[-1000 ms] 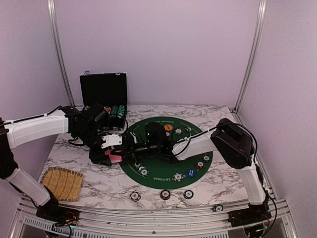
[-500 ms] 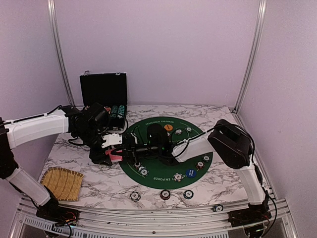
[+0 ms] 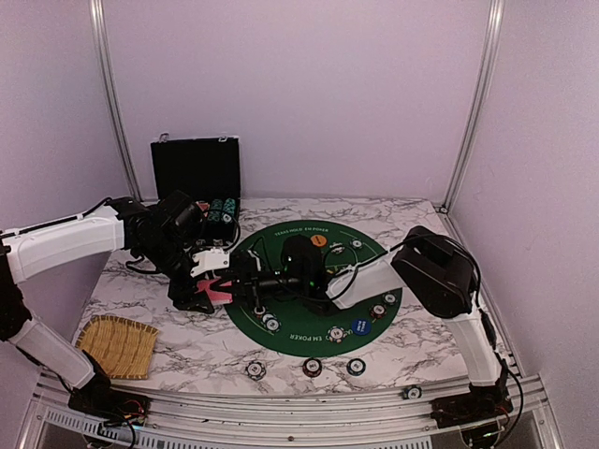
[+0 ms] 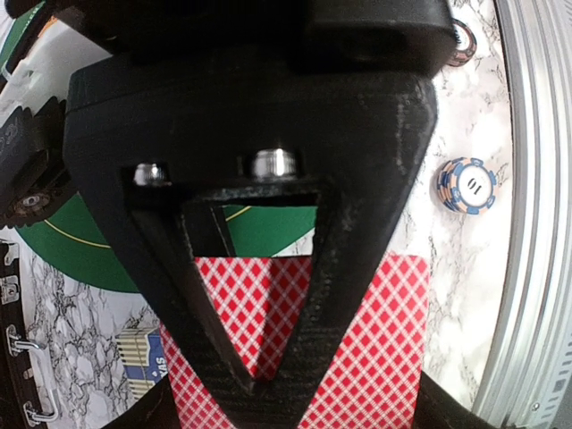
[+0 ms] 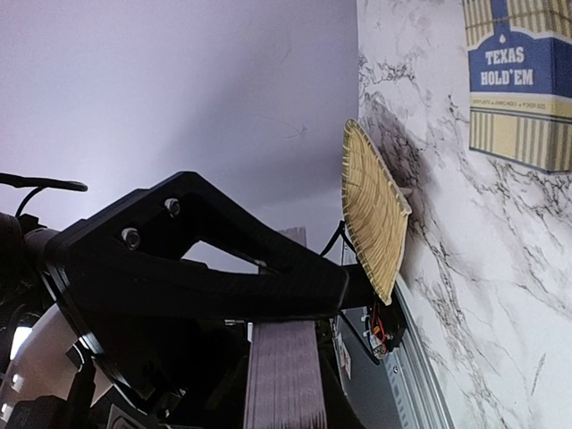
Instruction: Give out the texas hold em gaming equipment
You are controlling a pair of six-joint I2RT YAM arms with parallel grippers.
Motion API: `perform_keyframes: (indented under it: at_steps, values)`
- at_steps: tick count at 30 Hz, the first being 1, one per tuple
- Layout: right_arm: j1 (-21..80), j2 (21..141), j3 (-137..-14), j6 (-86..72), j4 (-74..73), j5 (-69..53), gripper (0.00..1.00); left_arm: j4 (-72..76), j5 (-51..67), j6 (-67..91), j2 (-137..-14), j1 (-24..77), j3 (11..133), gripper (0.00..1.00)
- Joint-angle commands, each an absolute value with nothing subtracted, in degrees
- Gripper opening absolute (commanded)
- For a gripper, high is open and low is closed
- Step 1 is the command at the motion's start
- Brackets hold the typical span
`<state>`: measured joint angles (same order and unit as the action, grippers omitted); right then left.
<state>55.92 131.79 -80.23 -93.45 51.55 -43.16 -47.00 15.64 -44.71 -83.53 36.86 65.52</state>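
My left gripper (image 3: 211,281) is open around a deck of red-backed cards (image 3: 218,294) just off the left rim of the green poker mat (image 3: 281,327). In the left wrist view the cards (image 4: 375,349) lie behind my black finger (image 4: 357,223). My right gripper (image 3: 236,277) reaches across the mat and its tip meets the deck. In the right wrist view one finger (image 5: 268,268) crosses the deck's edge (image 5: 284,375); the other jaw is hidden. Striped chips lie along the front (image 3: 312,367) and on the mat (image 3: 270,322). An orange button (image 3: 318,240) and a blue button (image 3: 360,325) sit on the mat.
The open black chip case (image 3: 197,168) stands at the back left with chips in it. A woven straw mat (image 3: 117,344) lies at the front left. A Texas Hold'em card box (image 5: 523,80) lies on the marble by the left gripper. The metal rail (image 3: 281,407) runs along the front.
My right gripper has stayed nearly in place at the deck. The left gripper has shifted slightly up and right with the cards.
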Motion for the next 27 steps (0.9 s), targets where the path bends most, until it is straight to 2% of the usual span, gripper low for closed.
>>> perform_keyframes:
  at_steps: [1,13,19,27]
  values:
    - [56.16,131.54,-80.70,-92.70,53.70,-43.37,0.00,-47.72,17.05,-46.26,-82.14,36.18,65.08,0.71]
    - [56.16,130.78,-82.09,-88.69,46.97,-43.15,0.00,-48.34,17.96,-47.25,-82.21,35.67,65.41,0.51]
    - [56.18,130.72,-82.39,-88.41,46.35,-43.15,0.25,-48.58,17.97,-47.29,-82.07,35.70,65.43,0.47]
    - [56.25,130.78,-83.97,-86.56,42.79,-43.16,0.44,-48.84,17.84,-47.31,-82.39,35.76,65.72,0.44]
